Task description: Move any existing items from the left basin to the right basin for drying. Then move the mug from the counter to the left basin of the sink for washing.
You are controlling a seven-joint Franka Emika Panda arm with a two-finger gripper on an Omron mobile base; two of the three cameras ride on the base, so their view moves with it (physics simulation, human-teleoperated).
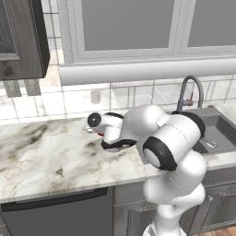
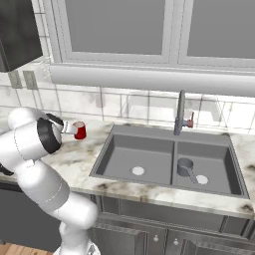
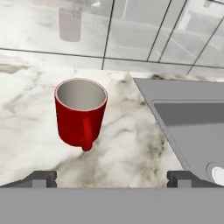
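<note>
**A:** Closest to us in the hand view are the two dark tips of the end effector (image 3: 112, 177), spread wide apart with nothing between them. See the red mug (image 3: 81, 113) just beyond?

**B:** Yes. It stands upright on the desk (image 3: 26, 131), handle turned toward the hand, a bit to the left of the line between the tips. The hand is near it but apart; nothing is touching.

**A:** And the sink (image 2: 167, 158)? Anything left to shift there?

**B:** From the right base view, the left basin (image 2: 137, 157) has only its pale drain disc on the floor. The grey handled vessel (image 2: 185, 167) sits in the right basin (image 2: 214, 162), on the side nearest the divider, below the tap (image 2: 179, 112). So I'd judge the first part done, and the mug step is the one in hand.

**A:** So it's lining up for the pick?

**B:** That's my read: an approach, no grasp yet. Next the hand needs to shift toward the mug so the body sits between the tips, move forward, and close on the wall or rim. The handle faces the hand, so it could get in the way of a tip. Then lift clear of the desk and carry it over the sink's edge into the left basin.

**A:** And that pale little reflection on the tiles?

**B:** Well behind the mug; not part of this.
</note>
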